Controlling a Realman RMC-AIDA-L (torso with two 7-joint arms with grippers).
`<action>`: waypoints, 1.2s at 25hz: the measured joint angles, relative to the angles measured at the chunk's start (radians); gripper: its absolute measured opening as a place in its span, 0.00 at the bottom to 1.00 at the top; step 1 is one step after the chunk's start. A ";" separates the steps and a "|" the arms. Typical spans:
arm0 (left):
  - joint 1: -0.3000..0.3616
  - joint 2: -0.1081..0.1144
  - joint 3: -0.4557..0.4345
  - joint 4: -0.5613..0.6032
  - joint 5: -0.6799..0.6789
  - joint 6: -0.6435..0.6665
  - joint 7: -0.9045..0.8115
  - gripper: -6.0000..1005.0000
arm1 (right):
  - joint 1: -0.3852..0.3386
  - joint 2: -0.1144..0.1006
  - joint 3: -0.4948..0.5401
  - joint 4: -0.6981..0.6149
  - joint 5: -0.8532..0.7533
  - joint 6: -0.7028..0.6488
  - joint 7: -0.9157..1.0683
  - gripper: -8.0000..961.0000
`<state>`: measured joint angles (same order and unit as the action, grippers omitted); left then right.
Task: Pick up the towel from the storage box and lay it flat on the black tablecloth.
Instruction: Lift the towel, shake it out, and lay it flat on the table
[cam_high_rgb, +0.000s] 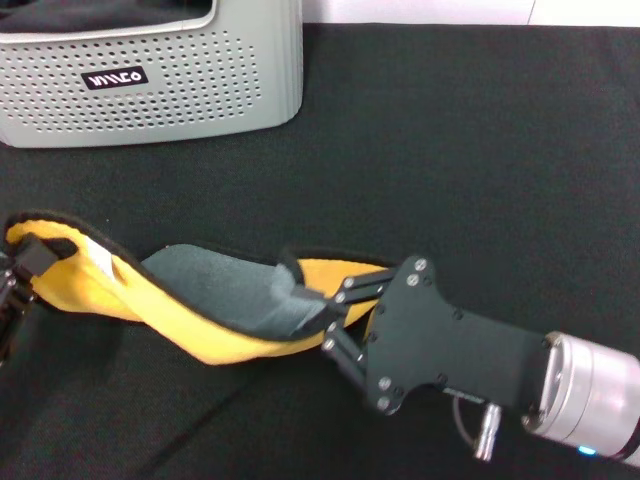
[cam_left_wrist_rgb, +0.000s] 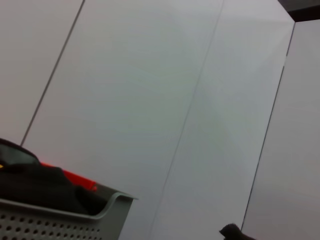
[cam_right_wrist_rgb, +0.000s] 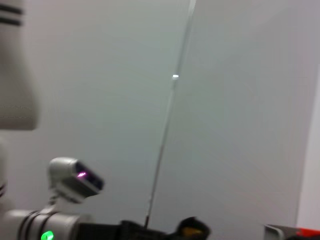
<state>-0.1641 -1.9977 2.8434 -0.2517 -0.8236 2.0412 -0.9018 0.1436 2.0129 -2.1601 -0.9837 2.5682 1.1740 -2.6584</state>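
The towel (cam_high_rgb: 215, 300) is outside the storage box and stretched between my two grippers, well above the black tablecloth (cam_high_rgb: 450, 150). It is twisted, showing its yellow-orange side and a grey patch in the middle. My left gripper (cam_high_rgb: 33, 256) at the far left edge is shut on one end of the towel. My right gripper (cam_high_rgb: 318, 305) in the lower middle is shut on the other end. The storage box (cam_high_rgb: 150, 75), light grey and perforated with a black label, stands at the back left; its rim also shows in the left wrist view (cam_left_wrist_rgb: 107, 210).
White wall panels (cam_left_wrist_rgb: 175, 100) stand behind the table. Dark items and something red (cam_left_wrist_rgb: 75, 177) lie inside the box. The right wrist view shows the left arm (cam_right_wrist_rgb: 50, 225) with a green light, and a bit of yellow towel (cam_right_wrist_rgb: 192, 231).
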 joint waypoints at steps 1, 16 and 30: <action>0.006 -0.001 0.000 0.000 0.002 0.000 0.000 0.03 | -0.002 0.000 0.011 0.000 0.000 0.001 0.017 0.03; 0.055 -0.009 0.001 0.002 0.025 0.001 -0.012 0.03 | 0.017 -0.011 0.088 -0.063 -0.075 0.066 0.307 0.03; 0.077 0.035 0.001 0.093 0.040 0.008 -0.014 0.03 | 0.025 -0.008 0.042 -0.115 -0.138 0.172 0.344 0.03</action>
<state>-0.0875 -1.9625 2.8440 -0.1586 -0.7833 2.0492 -0.9162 0.1685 2.0049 -2.1180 -1.0984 2.4299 1.3459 -2.3149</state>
